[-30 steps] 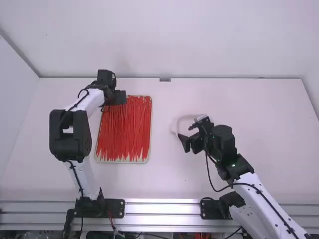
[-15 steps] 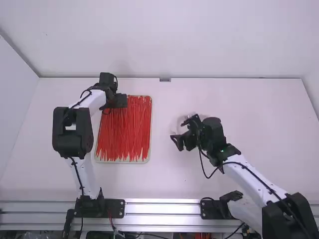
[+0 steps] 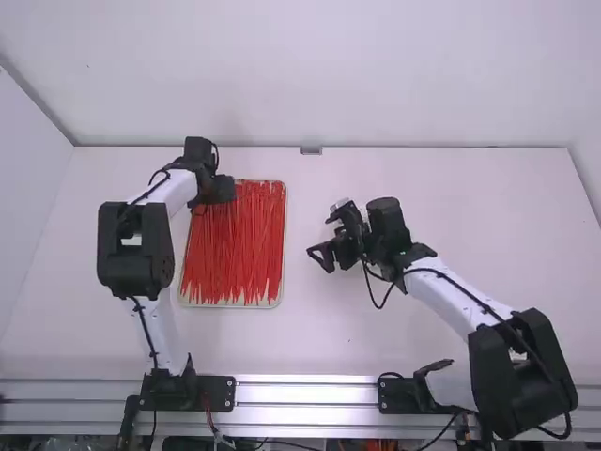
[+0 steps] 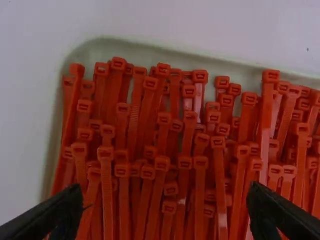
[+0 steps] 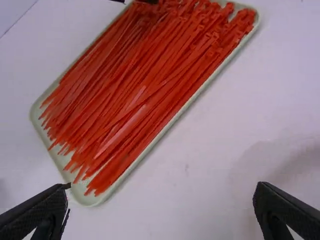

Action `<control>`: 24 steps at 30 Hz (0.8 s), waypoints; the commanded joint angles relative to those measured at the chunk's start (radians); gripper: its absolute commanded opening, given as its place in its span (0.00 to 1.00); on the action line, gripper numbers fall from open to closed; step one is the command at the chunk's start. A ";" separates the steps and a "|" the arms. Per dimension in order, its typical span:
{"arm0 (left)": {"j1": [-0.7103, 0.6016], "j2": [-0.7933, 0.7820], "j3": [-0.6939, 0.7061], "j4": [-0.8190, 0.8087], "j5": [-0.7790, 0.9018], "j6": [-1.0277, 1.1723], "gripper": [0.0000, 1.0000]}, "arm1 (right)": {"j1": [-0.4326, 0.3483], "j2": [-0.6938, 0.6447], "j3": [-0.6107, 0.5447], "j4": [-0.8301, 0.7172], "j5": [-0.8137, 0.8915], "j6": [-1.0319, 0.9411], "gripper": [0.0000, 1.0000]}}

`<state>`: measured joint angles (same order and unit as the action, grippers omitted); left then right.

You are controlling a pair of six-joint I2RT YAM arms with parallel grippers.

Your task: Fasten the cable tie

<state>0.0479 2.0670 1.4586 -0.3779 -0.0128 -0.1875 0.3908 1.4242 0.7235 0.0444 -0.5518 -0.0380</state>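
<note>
**Both end effectors spread, all the ties sitting in the tray**

So the cable ties (image 3: pixel 235 246) are one big orange-red pile lying lengthwise in a pale tray (image 3: pixel 284 235), which sits left of the middle of the white surface (image 3: pixel 451 197). In the left wrist view you can see the square locking heads all bunched at the tray's far end. The thin tails point toward the near end, and they all end inside the rim there.

The left end effector (image 3: pixel 214 191) is over the far-left corner of the tray, right above those heads. Its fingers are spread wide, with nothing between them but the pile underneath. Can't tell if the tips are actually touching any ties.

The right end effector (image 3: pixel 329 242) is over bare surface just to the right of the tray, around its middle, turned toward it. Its fingers are spread wide too and it's holding nothing. From its wrist view, the tray runs diagonally ahead of it.
</note>
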 commanded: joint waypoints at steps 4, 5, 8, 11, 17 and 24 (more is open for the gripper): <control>0.010 0.009 -0.056 0.038 -0.004 -0.007 0.72 | 0.001 0.008 0.031 0.003 -0.028 -0.015 0.99; 0.010 0.009 -0.061 0.043 -0.004 -0.007 0.69 | 0.001 0.007 0.031 0.003 -0.027 -0.015 0.99; 0.010 0.009 -0.061 0.043 -0.004 -0.008 0.63 | 0.001 0.007 0.031 0.004 -0.028 -0.016 0.99; 0.010 0.009 -0.061 0.054 -0.005 -0.011 0.55 | 0.001 0.007 0.031 0.003 -0.028 -0.016 0.99; 0.010 0.009 -0.061 0.072 -0.008 -0.010 0.51 | 0.002 0.007 0.031 0.000 -0.027 -0.015 0.98; 0.016 0.009 -0.067 0.119 -0.004 -0.010 0.49 | 0.002 0.008 0.031 -0.003 -0.027 -0.016 0.98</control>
<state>0.0517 2.0666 1.4002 -0.2592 -0.0128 -0.1921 0.3908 1.4239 0.7242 0.0418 -0.5694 -0.0517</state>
